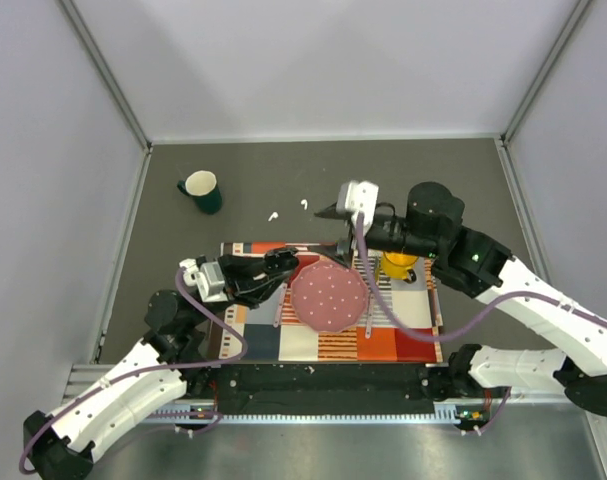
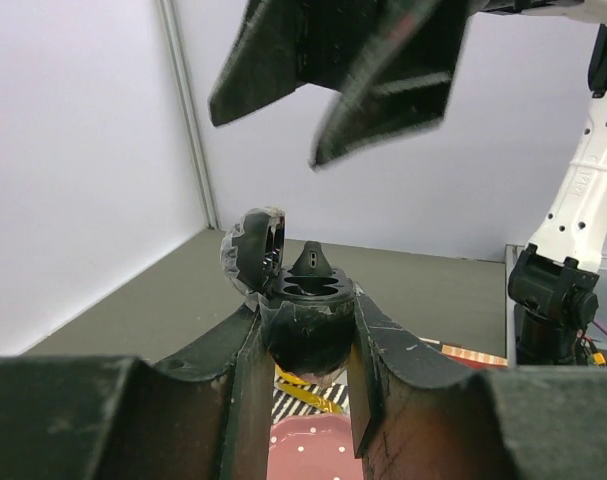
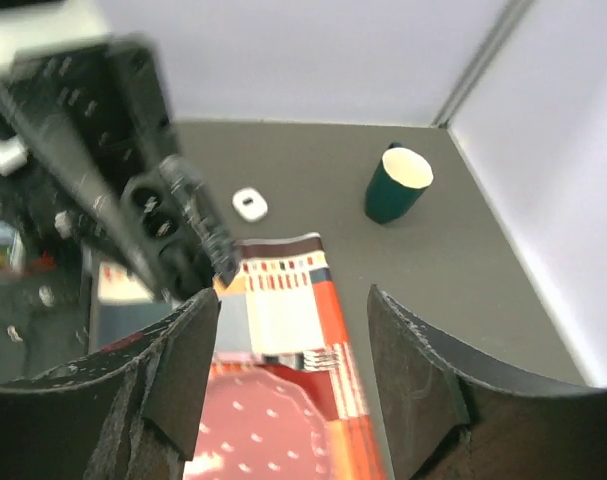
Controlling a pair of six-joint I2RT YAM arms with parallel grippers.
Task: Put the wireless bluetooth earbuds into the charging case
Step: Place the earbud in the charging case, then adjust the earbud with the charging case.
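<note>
My left gripper (image 2: 305, 310) (image 1: 283, 264) is shut on a small black charging case (image 2: 305, 335), held upright above the mat. Its hinged lid (image 2: 253, 245) stands open to the left, and two sockets show in its top. A black pointed tab (image 2: 313, 261) sticks up from the case's far side. My right gripper (image 3: 293, 300) (image 1: 325, 212) hangs open and empty just above and beyond the case; it shows blurred at the top of the left wrist view (image 2: 273, 130). In the right wrist view the case (image 3: 158, 215) appears blurred at the left.
Two small white pieces (image 1: 273, 214) (image 1: 305, 204) lie on the grey table behind the mat; one (image 3: 249, 204) is rounded with a darker centre. A dark green mug (image 1: 201, 191) stands at the back left. A pink dotted plate (image 1: 329, 297) and a yellow object (image 1: 398, 265) sit on the patterned mat (image 1: 403, 340).
</note>
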